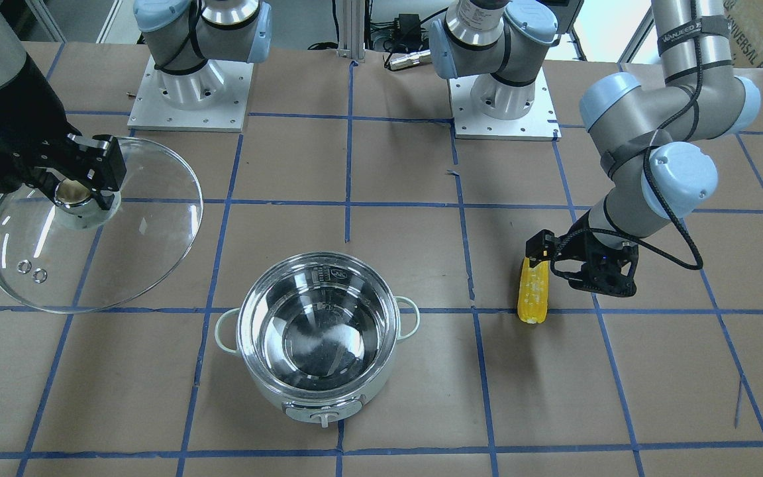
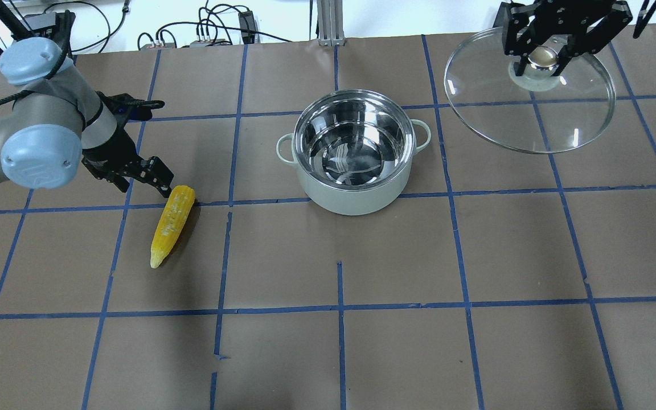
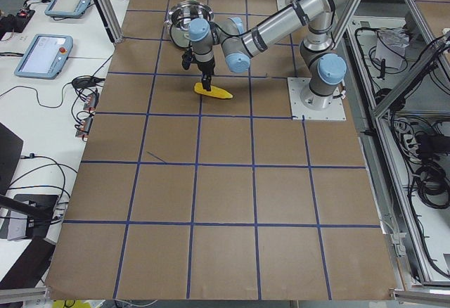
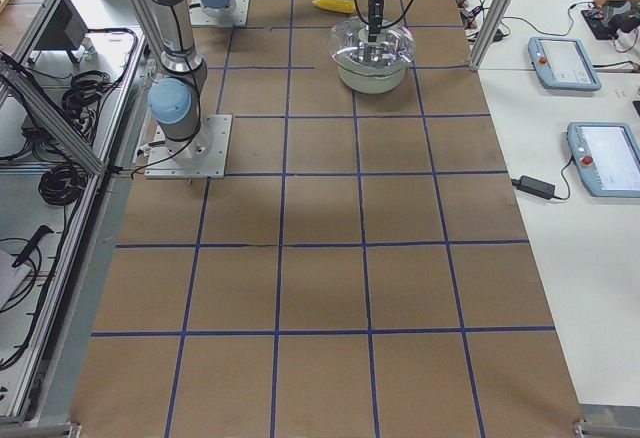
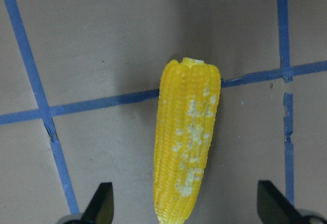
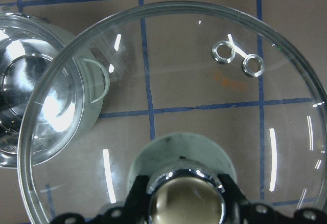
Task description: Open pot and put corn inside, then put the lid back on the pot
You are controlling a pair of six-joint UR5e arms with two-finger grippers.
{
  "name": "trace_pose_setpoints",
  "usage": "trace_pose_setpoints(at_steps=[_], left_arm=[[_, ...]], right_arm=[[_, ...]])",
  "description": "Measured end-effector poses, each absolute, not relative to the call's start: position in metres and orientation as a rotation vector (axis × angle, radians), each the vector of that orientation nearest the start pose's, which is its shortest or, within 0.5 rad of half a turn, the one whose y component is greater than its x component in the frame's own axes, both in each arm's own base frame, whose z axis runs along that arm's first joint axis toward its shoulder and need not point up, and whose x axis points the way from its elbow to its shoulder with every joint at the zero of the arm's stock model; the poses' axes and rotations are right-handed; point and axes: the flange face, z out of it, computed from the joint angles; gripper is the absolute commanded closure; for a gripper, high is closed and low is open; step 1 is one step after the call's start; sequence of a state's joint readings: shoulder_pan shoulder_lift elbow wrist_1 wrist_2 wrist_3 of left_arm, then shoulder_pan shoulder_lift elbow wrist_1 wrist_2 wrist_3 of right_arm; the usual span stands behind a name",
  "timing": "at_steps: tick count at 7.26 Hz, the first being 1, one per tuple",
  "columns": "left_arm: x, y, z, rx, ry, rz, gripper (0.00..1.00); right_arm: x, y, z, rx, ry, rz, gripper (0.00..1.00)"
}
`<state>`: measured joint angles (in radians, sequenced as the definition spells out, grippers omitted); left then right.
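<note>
The pot (image 2: 351, 196) stands open and empty mid-table, also seen in the front view (image 1: 275, 391). My right gripper (image 2: 541, 57) is shut on the knob of the glass lid (image 2: 533, 119) and holds it level above the table, beside the pot. The front view shows this gripper (image 1: 80, 192) and the lid (image 1: 143, 232); the right wrist view shows the lid (image 6: 204, 96) and the pot (image 6: 30, 96) below left. The corn (image 2: 173, 225) lies on the table. My left gripper (image 2: 140, 179) hovers open above it. In the left wrist view the corn (image 5: 186, 147) lies between the spread fingertips (image 5: 102, 203).
Brown paper with blue tape lines (image 2: 339, 307) covers the table. The two arm bases (image 1: 189, 86) stand at the robot's edge. Cables (image 2: 214, 28) lie past the table's far side in the overhead view.
</note>
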<state>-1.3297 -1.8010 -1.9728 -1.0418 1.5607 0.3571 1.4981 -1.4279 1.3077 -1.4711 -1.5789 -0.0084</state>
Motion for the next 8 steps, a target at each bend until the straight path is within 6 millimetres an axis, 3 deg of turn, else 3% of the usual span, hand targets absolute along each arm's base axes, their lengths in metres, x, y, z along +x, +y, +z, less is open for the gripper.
trace_pose_setpoints(at_steps=[3,8], left_arm=[[-0.011,-0.513,0.213,0.163,3.167,0.108,0.00],[-0.009,-0.518,0.201,0.161,3.167,0.070,0.02]], right_arm=[[0.098,-0.557,0.533,0.085,3.142,-0.026,0.75],[0.128,-0.528,0.516,-0.037,3.102,0.030,0.75]])
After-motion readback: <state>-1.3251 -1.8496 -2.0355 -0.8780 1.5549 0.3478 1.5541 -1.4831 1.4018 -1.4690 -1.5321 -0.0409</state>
